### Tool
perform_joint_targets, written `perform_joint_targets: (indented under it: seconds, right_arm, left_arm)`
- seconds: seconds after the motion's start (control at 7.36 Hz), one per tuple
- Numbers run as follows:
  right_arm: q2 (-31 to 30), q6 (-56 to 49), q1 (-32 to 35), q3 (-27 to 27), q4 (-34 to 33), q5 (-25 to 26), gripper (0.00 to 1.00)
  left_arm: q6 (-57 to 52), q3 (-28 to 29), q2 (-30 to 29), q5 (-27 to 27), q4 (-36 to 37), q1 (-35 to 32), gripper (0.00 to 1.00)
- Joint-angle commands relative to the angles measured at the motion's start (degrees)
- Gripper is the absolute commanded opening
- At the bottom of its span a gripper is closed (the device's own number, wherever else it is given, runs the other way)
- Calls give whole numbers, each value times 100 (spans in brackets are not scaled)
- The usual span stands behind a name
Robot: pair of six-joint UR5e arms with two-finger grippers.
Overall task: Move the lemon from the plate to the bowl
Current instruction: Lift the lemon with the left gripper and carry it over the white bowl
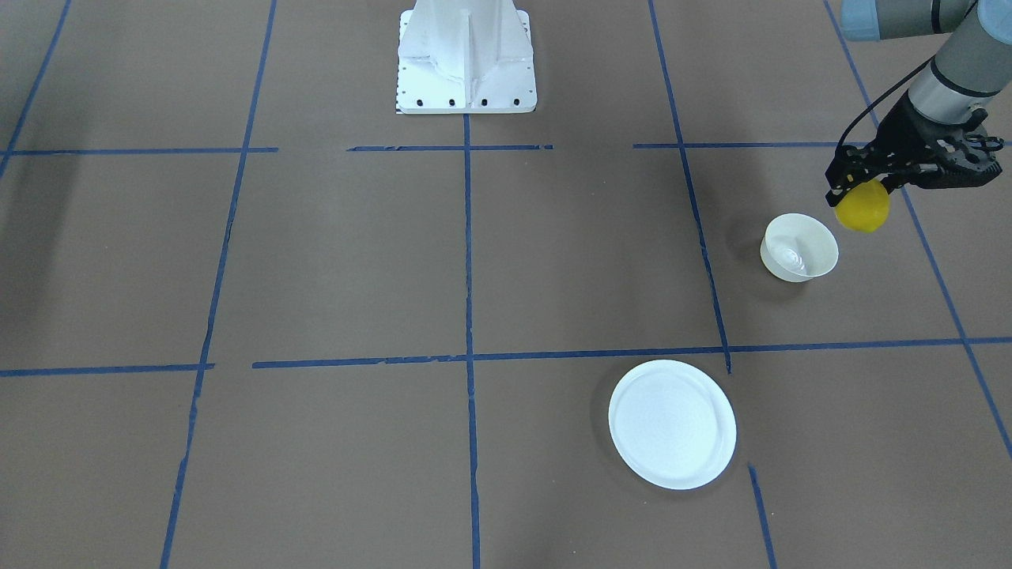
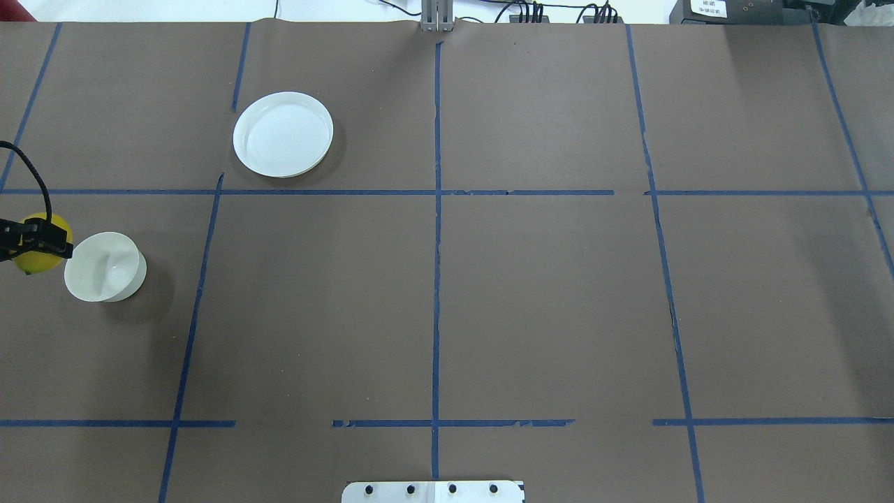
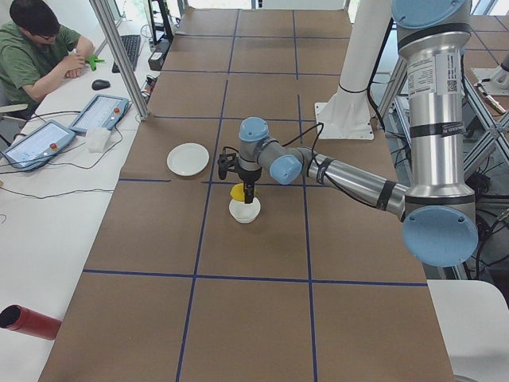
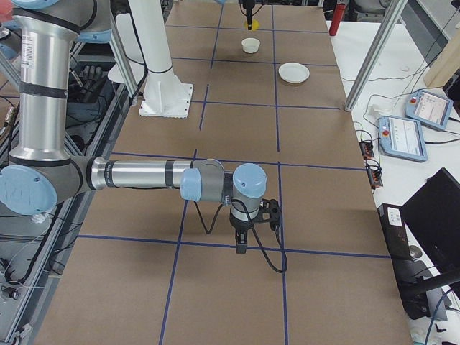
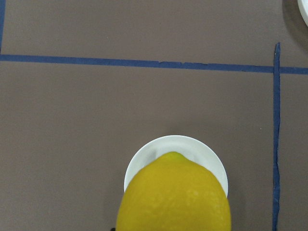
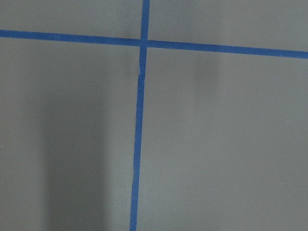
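You had the lemon (image 1: 862, 207) off the plate and in the air, pinched between the fingers of the left end effector (image 1: 860, 192), which was clamped on the fruit's upper half. The lemon hung at the edge of the bowl (image 1: 799, 246), on the side toward the table's left end. In the overhead view it sat against the bowl's outer rim. In the left wrist view it filled the lower frame, with the bowl's rim showing beneath and beyond it. It was not inside the bowl.

The bowl stood upright on the table (image 1: 356, 261), inside one of the squares marked by the blue tape lines (image 1: 468, 253). The plate (image 1: 672, 423) lay flat, well apart from the bowl, farther from the robot's base (image 1: 466, 55) and a little nearer the table's middle.

Your right end effector (image 4: 241, 241) hung well above the table at the opposite end, near a tape line. It showed only in the right side view, so I cannot tell whether its fingers were apart or together.
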State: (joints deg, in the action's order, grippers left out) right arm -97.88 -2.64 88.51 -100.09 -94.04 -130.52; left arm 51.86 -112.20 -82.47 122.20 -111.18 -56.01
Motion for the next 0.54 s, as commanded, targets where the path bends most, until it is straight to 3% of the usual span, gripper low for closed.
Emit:
perform_joint_targets:
  seconds: [0.0, 0.41]
  right_arm:
    - [5, 1, 0, -2, 0, 0, 100]
    - [-3, 1, 0, 6, 0, 0, 100]
  left_arm:
    - [394, 609, -154, -65, -675, 343, 21]
    - [404, 883, -339, -65, -685, 555, 21]
